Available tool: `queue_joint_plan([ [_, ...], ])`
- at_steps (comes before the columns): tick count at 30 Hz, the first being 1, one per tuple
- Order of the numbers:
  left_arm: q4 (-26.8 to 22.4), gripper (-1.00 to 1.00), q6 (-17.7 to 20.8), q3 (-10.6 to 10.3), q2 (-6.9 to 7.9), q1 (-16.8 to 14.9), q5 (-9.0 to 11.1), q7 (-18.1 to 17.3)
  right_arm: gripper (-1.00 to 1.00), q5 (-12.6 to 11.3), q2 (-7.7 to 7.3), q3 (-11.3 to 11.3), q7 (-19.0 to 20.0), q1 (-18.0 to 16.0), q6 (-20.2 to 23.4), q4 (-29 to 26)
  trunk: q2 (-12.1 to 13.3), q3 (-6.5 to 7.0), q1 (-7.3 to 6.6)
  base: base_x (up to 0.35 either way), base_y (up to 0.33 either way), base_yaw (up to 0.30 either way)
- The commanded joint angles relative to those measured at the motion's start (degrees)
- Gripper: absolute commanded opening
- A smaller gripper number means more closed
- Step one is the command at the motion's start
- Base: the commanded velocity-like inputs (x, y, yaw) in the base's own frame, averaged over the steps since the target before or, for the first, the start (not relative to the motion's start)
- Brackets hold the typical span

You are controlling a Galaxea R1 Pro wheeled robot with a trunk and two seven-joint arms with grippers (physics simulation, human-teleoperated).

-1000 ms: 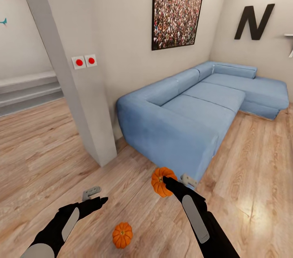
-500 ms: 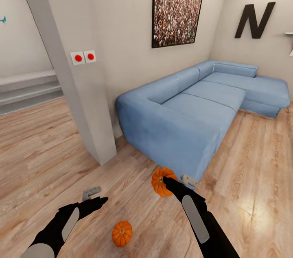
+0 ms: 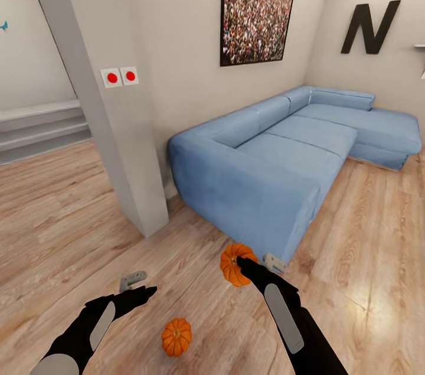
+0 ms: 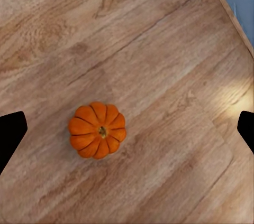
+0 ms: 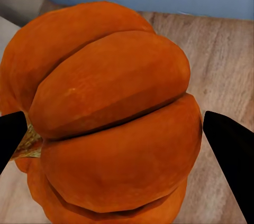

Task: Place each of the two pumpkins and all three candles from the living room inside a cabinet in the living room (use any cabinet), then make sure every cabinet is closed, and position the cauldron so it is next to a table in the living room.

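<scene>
Head view: right gripper [image 3: 251, 266] clamped on a small ribbed orange pumpkin [image 3: 234, 263], held off the wood-plank floor [image 3: 71, 215] just beside the blue L-shaped sofa [image 3: 277, 162]; left gripper [image 3: 141, 287] spread and empty, a second orange pumpkin [image 3: 176, 336] resting on the planks near it. Left wrist view: that floor pumpkin [image 4: 97, 130] sits stem-up between the parted fingers [image 4: 10, 137] — probably light, rigid, smooth-skinned, so pinch across the ribbed belly, not the stem. Right wrist view: held pumpkin [image 5: 108, 115] close up, black fingers [image 5: 228, 158] flanking it, contact itself hard to make out; cabinet location unknown.
</scene>
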Motion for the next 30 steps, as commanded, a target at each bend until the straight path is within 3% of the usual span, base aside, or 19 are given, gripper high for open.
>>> queue_joint_plan([
  [1,-0.07,1.00,0.45,0.19,-0.02,-0.02,0.29,-0.17,-1.00,-0.62,0.01,0.08,-0.45,-0.04,0.01,-0.09,-0.44,-0.23,0.22,0.000,0.000,0.000],
  [23,-0.06,1.00,0.44,0.14,-0.07,-0.02,0.27,-0.17,-1.00,-0.57,0.10,0.17,-0.47,-0.04,-0.06,0.12,-9.26,-4.18,5.05,0.000,0.000,0.000],
  [26,-0.05,1.00,0.45,0.13,-0.05,-0.02,0.27,-0.17,-1.00,-0.50,0.32,1.17,-0.53,-0.07,0.05,0.13,-10.47,-4.72,5.71,0.000,0.000,0.000],
  [30,-0.08,1.00,0.43,0.13,-0.18,-0.02,0.27,-0.17,-1.00,-0.11,0.91,4.15,-0.88,-0.16,0.11,0.10,-12.07,-5.44,6.59,0.000,0.000,0.000],
])
